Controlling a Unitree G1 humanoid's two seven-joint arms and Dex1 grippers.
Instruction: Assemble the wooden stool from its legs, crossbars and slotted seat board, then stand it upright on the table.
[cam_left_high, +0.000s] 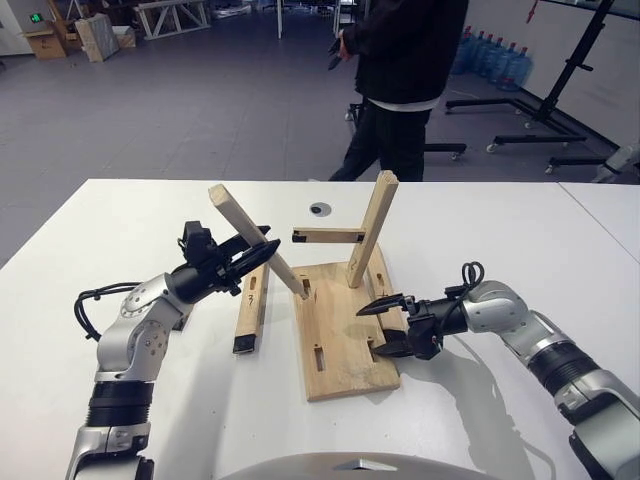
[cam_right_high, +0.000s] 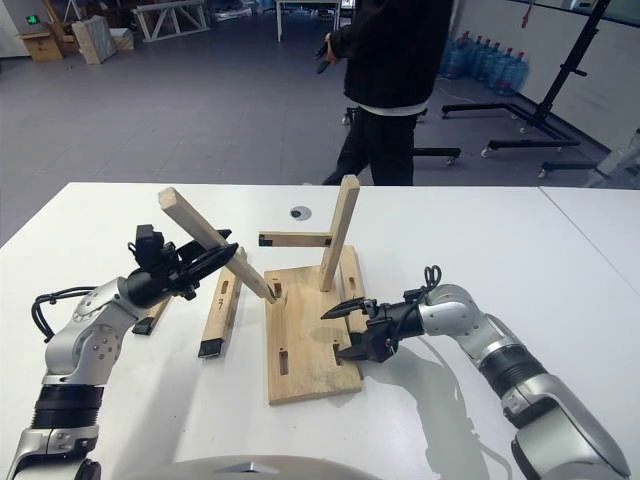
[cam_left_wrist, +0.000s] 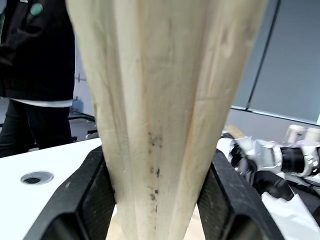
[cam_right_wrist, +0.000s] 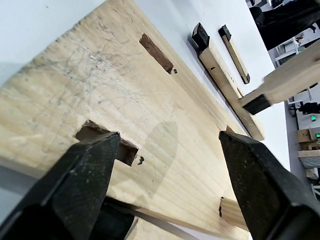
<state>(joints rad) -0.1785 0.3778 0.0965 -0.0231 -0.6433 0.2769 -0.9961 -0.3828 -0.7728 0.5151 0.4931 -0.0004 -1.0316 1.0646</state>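
The slotted seat board (cam_left_high: 340, 355) lies flat on the white table. One leg (cam_left_high: 372, 228) stands upright in a far slot, and a crossbar (cam_left_high: 328, 237) sticks out of it to the left. My left gripper (cam_left_high: 248, 264) is shut on a second leg (cam_left_high: 245, 225), which is tilted with its lower end at the board's far-left slot; in the left wrist view its fingers (cam_left_wrist: 85, 200) clamp that leg (cam_left_wrist: 160, 125). A third leg (cam_left_high: 252, 305) lies left of the board. My right gripper (cam_left_high: 376, 330) is open over the board's right edge, one finger over a slot.
A small dark-tipped wooden piece (cam_right_high: 150, 320) lies under my left arm. Another wooden piece (cam_left_high: 381, 272) runs along the board's far right edge. A round hole (cam_left_high: 320, 209) sits in the table behind the board. A person stands beyond the far edge.
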